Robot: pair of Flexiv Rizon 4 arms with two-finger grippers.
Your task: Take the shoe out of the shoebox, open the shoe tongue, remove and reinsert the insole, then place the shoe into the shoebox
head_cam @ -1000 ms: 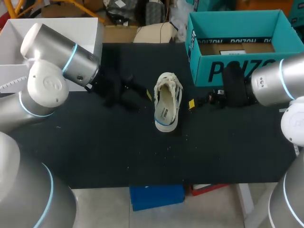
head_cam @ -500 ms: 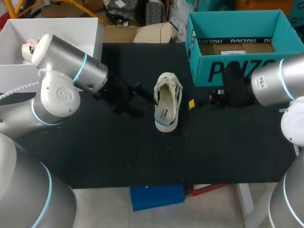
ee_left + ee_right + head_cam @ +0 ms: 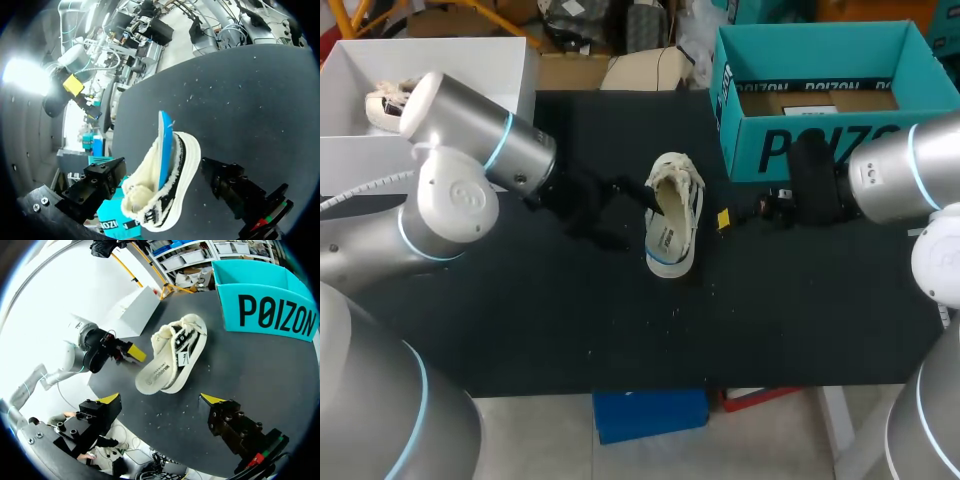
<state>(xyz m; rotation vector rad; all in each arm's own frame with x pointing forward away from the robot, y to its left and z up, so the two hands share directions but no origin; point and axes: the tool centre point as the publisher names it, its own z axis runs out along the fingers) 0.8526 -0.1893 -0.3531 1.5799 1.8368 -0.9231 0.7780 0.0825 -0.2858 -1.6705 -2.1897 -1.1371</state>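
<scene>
A black counter point(image 3: 570, 320) fills the scene, with an open teal cardboard shoebox point(image 3: 820, 145) at its far right edge. The cream fleece-lined shoe with black stripes point(image 3: 672, 215) stands upright on its sole near the counter's middle, outside the shoebox. The left end effector point(image 3: 161, 167) sits just beside the shoe, fingers spread wide to either side of it. The right end effector point(image 3: 161, 399) rests on the shoe's other side, near the shoebox, fingers wide apart and holding nothing.

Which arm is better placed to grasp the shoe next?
Likely left: its open tool straddles the shoe, fingers either side. The right tool hangs open, apart from it, nearer the shoebox.
</scene>
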